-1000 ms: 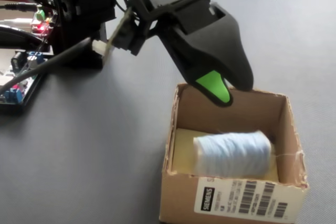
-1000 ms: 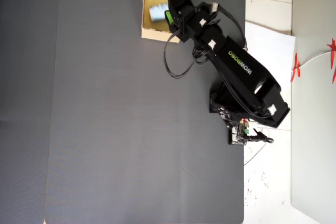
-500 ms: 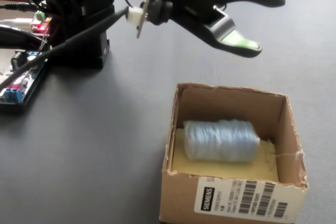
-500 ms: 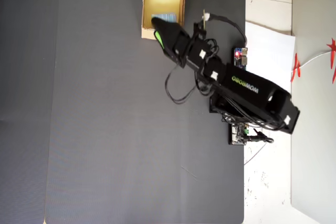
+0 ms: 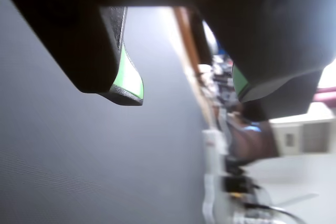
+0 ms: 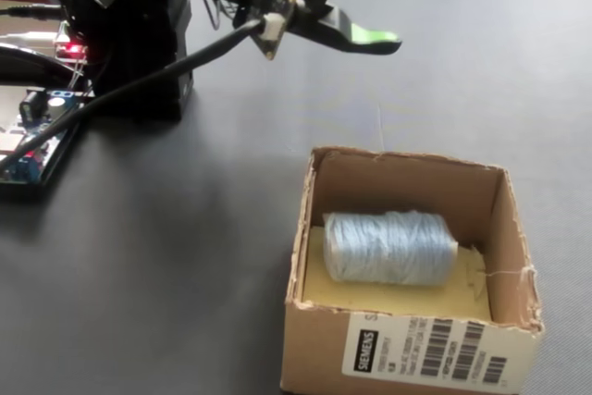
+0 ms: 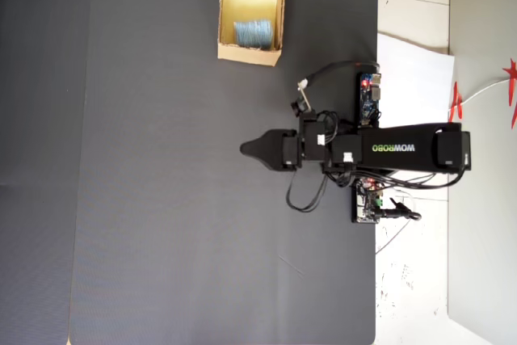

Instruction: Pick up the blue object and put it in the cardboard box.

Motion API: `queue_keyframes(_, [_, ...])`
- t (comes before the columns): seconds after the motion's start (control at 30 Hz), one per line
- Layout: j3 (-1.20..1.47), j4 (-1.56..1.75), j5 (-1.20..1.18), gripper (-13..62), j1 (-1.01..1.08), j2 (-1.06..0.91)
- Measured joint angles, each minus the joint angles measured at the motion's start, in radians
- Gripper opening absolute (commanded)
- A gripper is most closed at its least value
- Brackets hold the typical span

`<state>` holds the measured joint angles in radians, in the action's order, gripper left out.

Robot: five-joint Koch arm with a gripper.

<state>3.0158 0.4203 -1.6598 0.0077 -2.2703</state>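
Dark grey surface (image 7: 161, 199). Blue object (image 6: 388, 247) lies in cardboard box (image 6: 412, 358), task looks done. Your fingers (image 5: 184, 93) parted, empty, box at twelve o'clock overhead.

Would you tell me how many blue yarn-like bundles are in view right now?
1. The blue object lies on its side inside the cardboard box; the overhead view shows it there too, with no other bundle on the dark mat.

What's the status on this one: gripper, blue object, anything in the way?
Gripper open, empty, clear of box. Blue object lying inside cardboard box. Nothing obstructing.
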Motion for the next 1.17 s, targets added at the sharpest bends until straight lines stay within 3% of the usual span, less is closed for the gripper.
queue_keyframes(0.17, [0.064, -0.002, -0.002, 34.4, -0.048, -0.009])
queue_keyframes(0.5, [0.064, -0.325, -0.002, 34.2, -0.057, -0.009])
queue_keyframes(1.17, [0.064, -0.351, -0.006, 34.0, -0.052, -0.009])
